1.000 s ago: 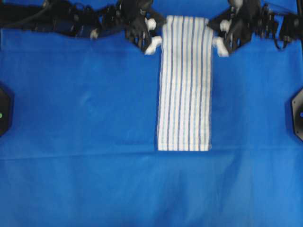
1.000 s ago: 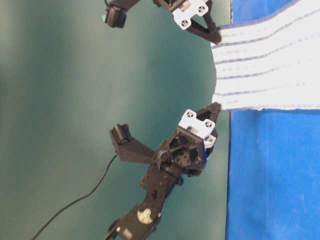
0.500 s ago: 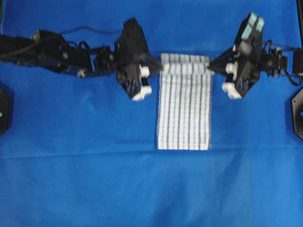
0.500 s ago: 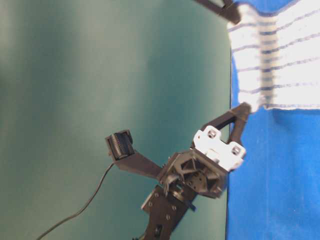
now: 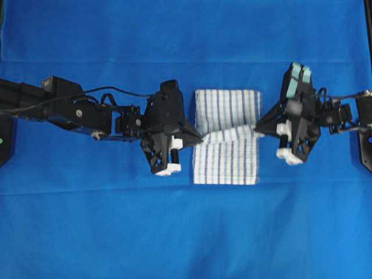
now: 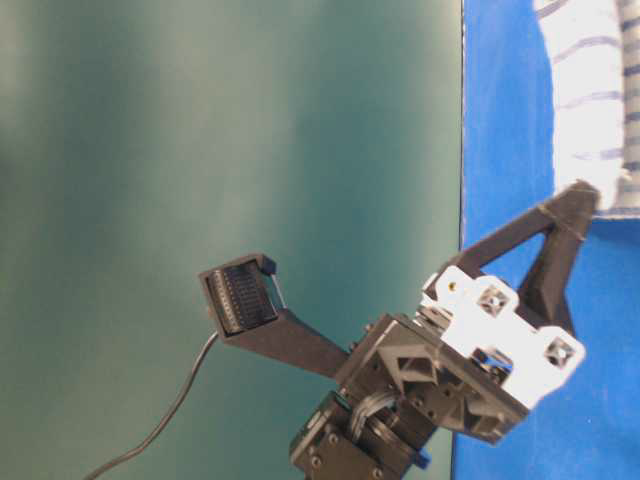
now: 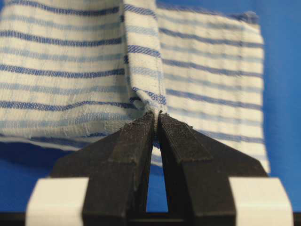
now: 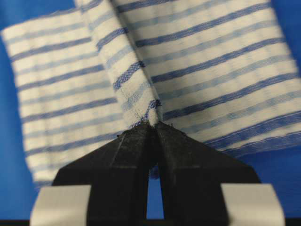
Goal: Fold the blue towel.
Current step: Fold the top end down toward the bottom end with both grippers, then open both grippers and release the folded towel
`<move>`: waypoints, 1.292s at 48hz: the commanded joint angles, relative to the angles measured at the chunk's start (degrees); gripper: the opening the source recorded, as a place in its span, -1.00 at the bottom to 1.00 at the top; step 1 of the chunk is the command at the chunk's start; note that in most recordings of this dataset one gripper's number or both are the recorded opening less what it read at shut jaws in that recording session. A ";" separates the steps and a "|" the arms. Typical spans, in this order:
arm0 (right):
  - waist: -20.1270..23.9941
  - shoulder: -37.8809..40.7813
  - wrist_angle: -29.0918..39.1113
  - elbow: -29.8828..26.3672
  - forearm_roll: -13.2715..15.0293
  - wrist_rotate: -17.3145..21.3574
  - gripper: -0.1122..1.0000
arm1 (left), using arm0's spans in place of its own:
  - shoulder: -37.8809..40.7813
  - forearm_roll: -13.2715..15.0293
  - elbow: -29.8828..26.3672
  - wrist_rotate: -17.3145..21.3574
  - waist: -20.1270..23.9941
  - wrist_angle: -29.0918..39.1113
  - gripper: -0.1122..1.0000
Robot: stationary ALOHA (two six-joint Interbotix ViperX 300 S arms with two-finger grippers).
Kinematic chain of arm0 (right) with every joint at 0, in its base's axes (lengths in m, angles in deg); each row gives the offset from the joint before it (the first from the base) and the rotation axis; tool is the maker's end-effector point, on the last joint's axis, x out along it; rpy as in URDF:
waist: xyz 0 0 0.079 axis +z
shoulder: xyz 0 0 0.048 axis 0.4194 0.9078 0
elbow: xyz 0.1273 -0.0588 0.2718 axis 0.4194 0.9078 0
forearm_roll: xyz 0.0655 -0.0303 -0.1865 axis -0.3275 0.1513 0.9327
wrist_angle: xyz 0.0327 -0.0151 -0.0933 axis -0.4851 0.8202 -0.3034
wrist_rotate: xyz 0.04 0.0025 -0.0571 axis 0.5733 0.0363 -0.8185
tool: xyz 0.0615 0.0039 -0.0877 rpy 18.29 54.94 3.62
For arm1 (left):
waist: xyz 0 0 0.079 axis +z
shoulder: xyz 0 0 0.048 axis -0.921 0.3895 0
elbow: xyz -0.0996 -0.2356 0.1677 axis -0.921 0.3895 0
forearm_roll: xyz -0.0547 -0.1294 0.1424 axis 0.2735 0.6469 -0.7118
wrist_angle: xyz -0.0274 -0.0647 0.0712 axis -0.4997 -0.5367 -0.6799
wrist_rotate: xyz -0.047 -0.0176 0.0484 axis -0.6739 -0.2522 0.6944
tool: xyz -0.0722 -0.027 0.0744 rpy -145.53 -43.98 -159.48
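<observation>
No brand, label or readable writing is showing in any view.

The blue-striped white towel (image 5: 226, 136) is lying near the middle of the worktop (image 5: 186, 232), which is draped in a plain blue cloth (image 5: 87, 221). It is sitting as a short striped rectangle between the two arms, with its upper layer doubled over the lower one and a raised edge running across its middle.

The left gripper (image 5: 197, 138) is reaching in from the left side of the overhead view, and its fingers (image 7: 136, 141) are pressing together on the towel's left edge, pinching a narrow upright pleat of striped fabric between the tips. The right gripper (image 5: 257, 129) is coming in from the right side, and its fingers (image 8: 136, 146) are likewise clamping a ridge of the cloth at the towel's right edge. Both pinched points are sitting roughly level with each other, about halfway down the towel.

In the table-level view, one gripper (image 6: 590, 200) is touching the towel's edge with its dark fingertip; the picture is not showing which arm it belongs to.
</observation>
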 commanded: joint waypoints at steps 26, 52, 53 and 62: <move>6.59 2.81 1.58 -2.90 -0.35 2.11 -0.70 | -1.67 0.09 -1.41 -1.32 -4.13 3.25 -0.75; 10.63 4.75 2.81 -5.19 -0.62 2.37 0.01 | -2.02 0.09 -0.88 -1.14 -3.78 3.25 0.11; 10.90 4.66 2.81 -5.27 -0.62 2.37 0.12 | -2.20 0.09 -0.79 -0.97 -3.78 3.25 0.20; 11.25 1.41 6.24 -6.15 -0.53 2.20 0.27 | -7.03 0.09 1.14 -0.62 -3.43 5.71 0.48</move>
